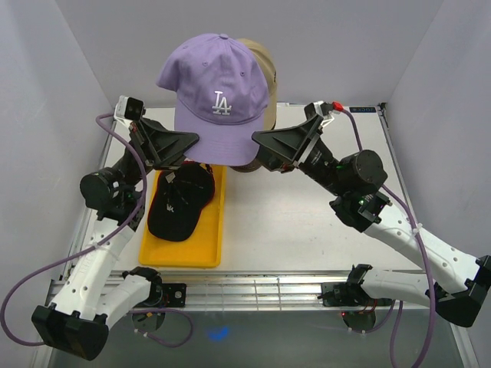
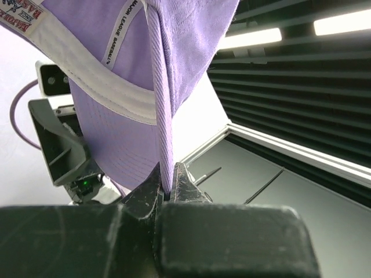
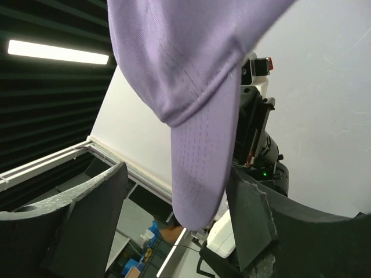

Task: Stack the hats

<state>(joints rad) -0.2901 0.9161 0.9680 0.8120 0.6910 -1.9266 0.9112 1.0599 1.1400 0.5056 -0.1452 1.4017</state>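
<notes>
My left gripper [image 2: 168,188] is pinched shut on the side edge of the brim of the lavender cap [image 1: 219,96], whose crown rises above it. My right gripper [image 3: 177,174] gapes open around the hanging brim; the cloth looks light and floppy, so the stiffer brim should grip best

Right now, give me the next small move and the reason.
Probably shut the right gripper on the lavender cap: its brim hangs between the open fingers, while only the left gripper pinches its edge. Two holds should steady it for the tan cap behind.
</notes>
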